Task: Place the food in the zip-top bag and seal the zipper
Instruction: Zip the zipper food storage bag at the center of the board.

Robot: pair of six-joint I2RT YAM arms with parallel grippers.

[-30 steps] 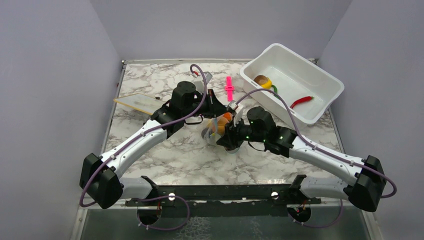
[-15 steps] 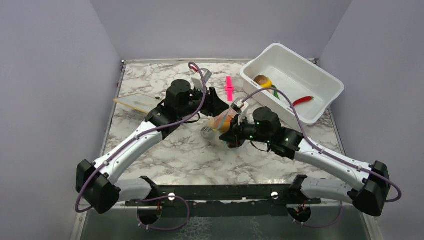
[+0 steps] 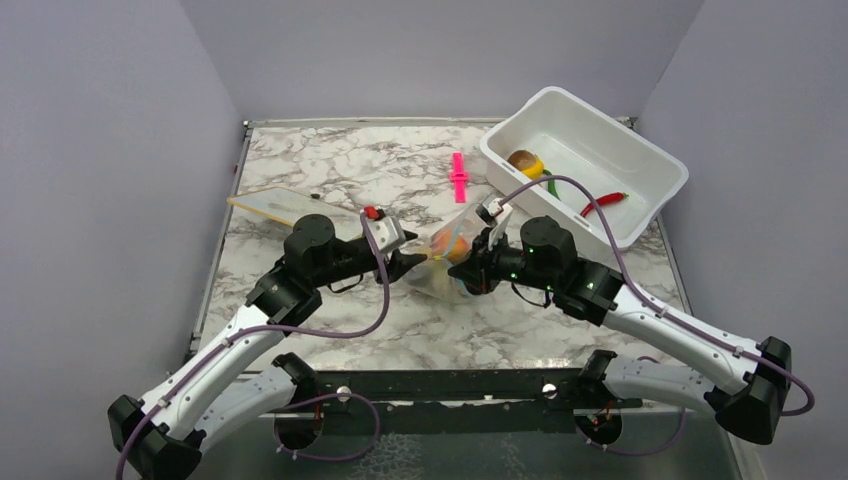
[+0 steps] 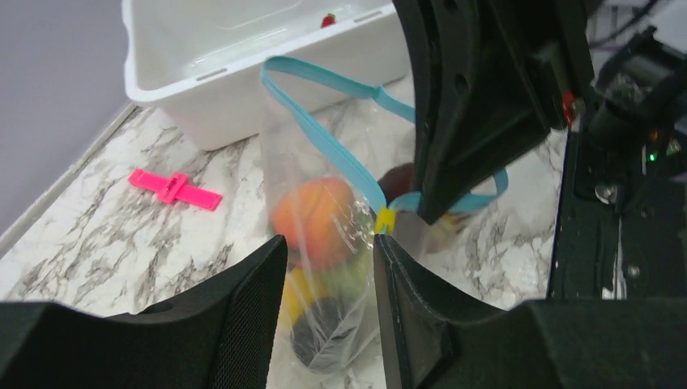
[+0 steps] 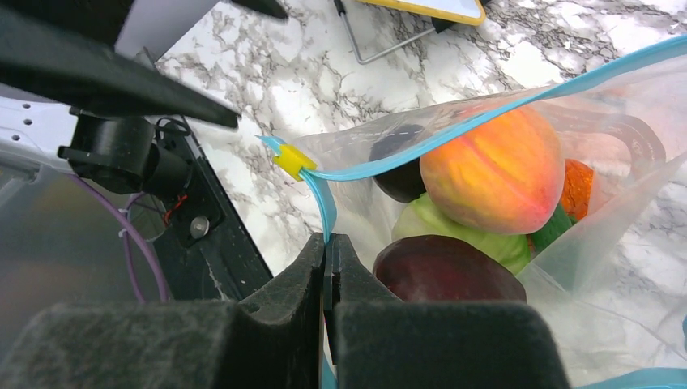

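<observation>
The bag (image 3: pixel 440 283) is being held upright by the right gripper near the middle of the table (image 3: pixel 330 160), between the two grippers, with its mouth pointing up. The zipper (image 4: pixel 320 138) is gaping: its two blue strips are standing apart in a loop and meeting only at a yellow slider (image 5: pixel 292 160) at one end.

The right gripper (image 5: pixel 328 243) is reaching in from the right, and its fingers are pressing together on the zipper, pinching the strip just below the slider. The left gripper (image 4: pixel 328 243) is pointing at the bag from the left with its fingers spread apart and nothing between them. The bag is sitting just ahead of the tips, and I cannot tell whether they are touching it.

Several pieces of food are resting inside the bag. A peach (image 5: pixel 494 170) is lying uppermost, just under the zipper. A green piece (image 5: pixel 433 229) is lying below it, and a dark brown piece (image 5: pixel 445 271) is lying nearest the right gripper.

The tub (image 3: pixel 590 150) is sitting at the far right corner of the table. A chili (image 3: pixel 603 203) is lying in the tub toward its near side, and a brown-and-yellow piece (image 3: pixel 525 160) is sitting at its left end.

A clip (image 3: pixel 458 177) is lying on the table between the bag and the far edge, just left of the tub. A board (image 3: pixel 280 207) is resting near the left edge, beside the left arm.
</observation>
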